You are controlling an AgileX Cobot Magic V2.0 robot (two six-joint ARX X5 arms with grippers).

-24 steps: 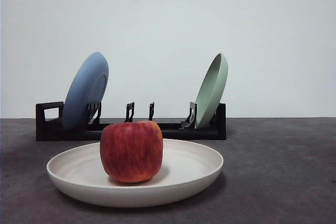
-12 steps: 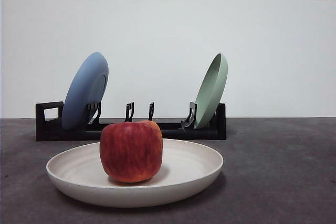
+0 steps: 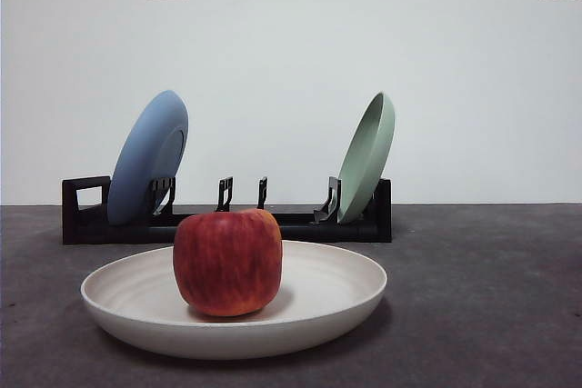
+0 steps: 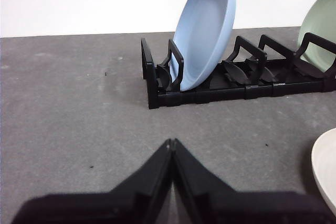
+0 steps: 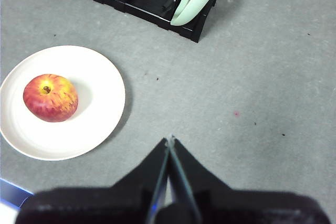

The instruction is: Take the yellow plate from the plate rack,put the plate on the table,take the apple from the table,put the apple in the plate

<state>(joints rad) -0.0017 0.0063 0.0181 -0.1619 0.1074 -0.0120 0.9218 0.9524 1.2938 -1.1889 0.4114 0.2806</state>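
Observation:
The cream yellow plate (image 3: pixel 336 293) lies flat on the dark grey table (image 3: pixel 491 297), in front of the black plate rack (image 3: pixel 86 211). The red apple (image 3: pixel 227 261) sits in the plate, upright. The right wrist view shows the apple (image 5: pixel 50 97) in the plate (image 5: pixel 100 103) from above. My right gripper (image 5: pixel 170 139) is shut and empty, raised well off to the side of the plate. My left gripper (image 4: pixel 171 142) is shut and empty, low over the table near the rack's handle end (image 4: pixel 149 80). Only the plate's edge (image 4: pixel 326 169) shows in the left wrist view.
A blue plate (image 3: pixel 150 156) leans in the rack near the handle loop and a pale green plate (image 3: pixel 368 156) leans at the other end, with bare prongs (image 3: pixel 242 194) between them. A white wall with two sockets stands behind.

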